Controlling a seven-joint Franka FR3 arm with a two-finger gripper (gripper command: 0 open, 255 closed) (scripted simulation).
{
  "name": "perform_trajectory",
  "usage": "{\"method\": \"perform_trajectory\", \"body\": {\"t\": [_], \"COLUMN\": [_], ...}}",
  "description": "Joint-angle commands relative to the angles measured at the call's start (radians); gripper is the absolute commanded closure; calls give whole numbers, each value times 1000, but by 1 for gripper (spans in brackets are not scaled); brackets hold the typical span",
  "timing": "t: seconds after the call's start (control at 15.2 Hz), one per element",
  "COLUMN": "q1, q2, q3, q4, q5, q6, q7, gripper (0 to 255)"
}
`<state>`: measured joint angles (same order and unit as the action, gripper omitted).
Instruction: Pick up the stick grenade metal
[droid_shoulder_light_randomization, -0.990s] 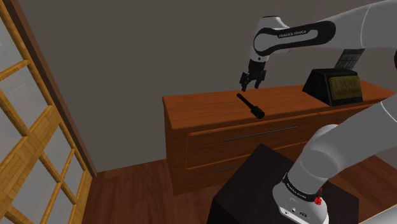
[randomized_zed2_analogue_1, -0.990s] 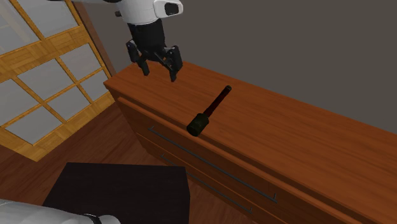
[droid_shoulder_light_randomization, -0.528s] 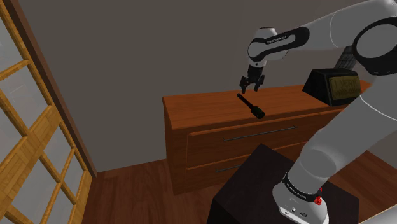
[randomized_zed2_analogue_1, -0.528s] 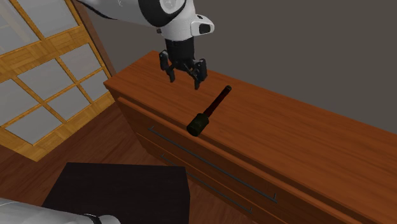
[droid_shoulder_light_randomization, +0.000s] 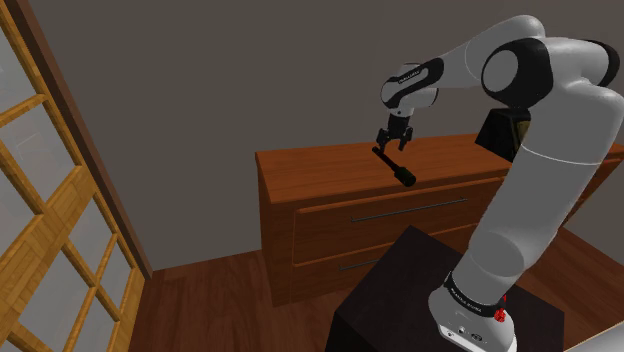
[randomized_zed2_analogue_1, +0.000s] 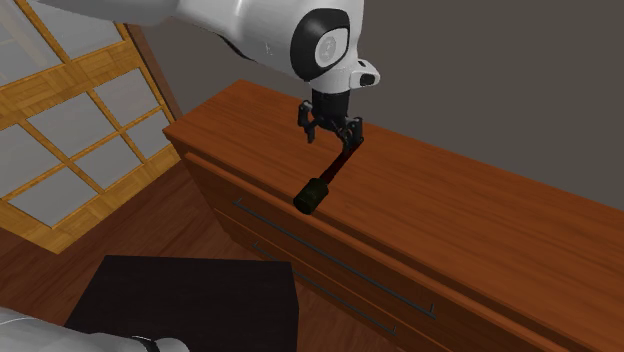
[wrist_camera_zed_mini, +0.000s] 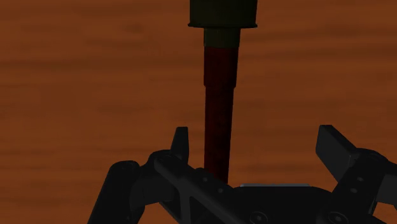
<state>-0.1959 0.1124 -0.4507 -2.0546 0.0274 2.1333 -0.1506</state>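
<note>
Pincer: The gripper is hovering just above the thin end of the grenade, its two fingers standing spread and pinching nothing.
Grenade: It is lying flat on the top of the wooden dresser. Its head is pointing toward the front edge and its handle is reaching back under the gripper.
Line-up: In the wrist view the handle is running up from between the fingers of the gripper. It is sitting close to one finger and well apart from the other.
Risk, off-centre closing: The near finger is likely to be touching first, so it may be pushing the handle sideways before the far finger arrives.
Risk, rolling: The grenade looks round, so a one-sided push could be sending it rolling across the smooth top.
Risk, end grip: The fingers are lining up near the tail of the handle, far from the head. The head looks like the heavier end, so it may be swinging down and twisting the handle out of the grip on lifting.
Risk, edge: The head is resting near the front edge, so a slip could be dropping the grenade to the floor.
Risk, depth: Coming down too far would be driving the fingertips into the dresser top.
Containers: The dresser's drawers are sitting shut, and what they are holding cannot be told.
</note>
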Motion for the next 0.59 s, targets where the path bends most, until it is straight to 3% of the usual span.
{"method": "perform_trajectory", "body": {"t": [0.0, 0.53], "q1": [-20, -42], "q2": [64, 153], "q3": [-9, 0], "q4": [33, 21], "q5": [35, 85], "q6": [18, 105], "q7": [-20, -52], "gripper": [0, 0]}}
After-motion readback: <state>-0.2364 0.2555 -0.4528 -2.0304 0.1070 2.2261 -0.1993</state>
